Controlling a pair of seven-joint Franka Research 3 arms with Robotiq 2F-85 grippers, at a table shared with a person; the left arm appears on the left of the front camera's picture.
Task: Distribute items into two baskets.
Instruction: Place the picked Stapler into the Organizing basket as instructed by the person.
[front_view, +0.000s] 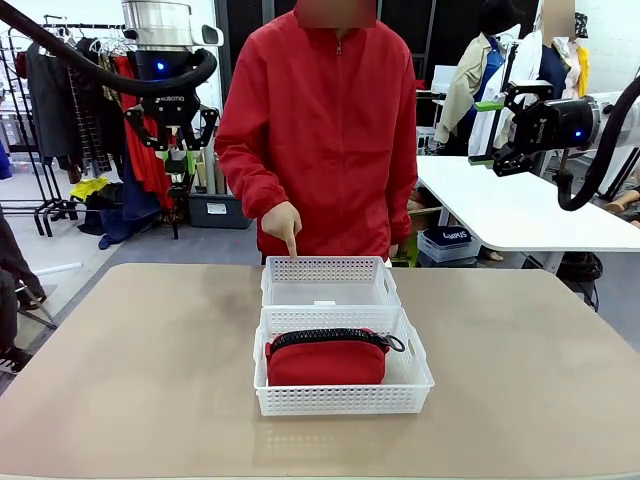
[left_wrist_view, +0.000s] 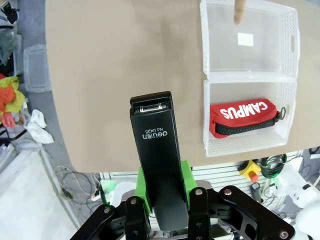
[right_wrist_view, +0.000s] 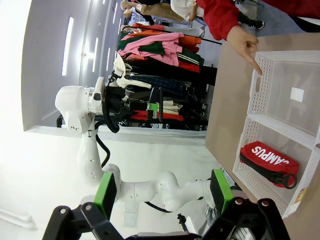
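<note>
Left gripper (left_wrist_view: 164, 189) is clamping the slim, glossy black stapler (left_wrist_view: 156, 150) between its green pads, up above the table (front_view: 120, 380). The soft red zippered pouch (front_view: 326, 362) is lying in the nearer basket (front_view: 340, 402), white plastic lattice. The person's hand (front_view: 283, 222) is pointing into the farther basket (front_view: 330, 268). Right gripper (right_wrist_view: 162, 194) is gaping wide.

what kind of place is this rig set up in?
Probably a robotics lab or test hall that also stores clothing, not a home: racks of hung clothes, a second white worktable farther back, and a storage crate on the bare floor.
</note>
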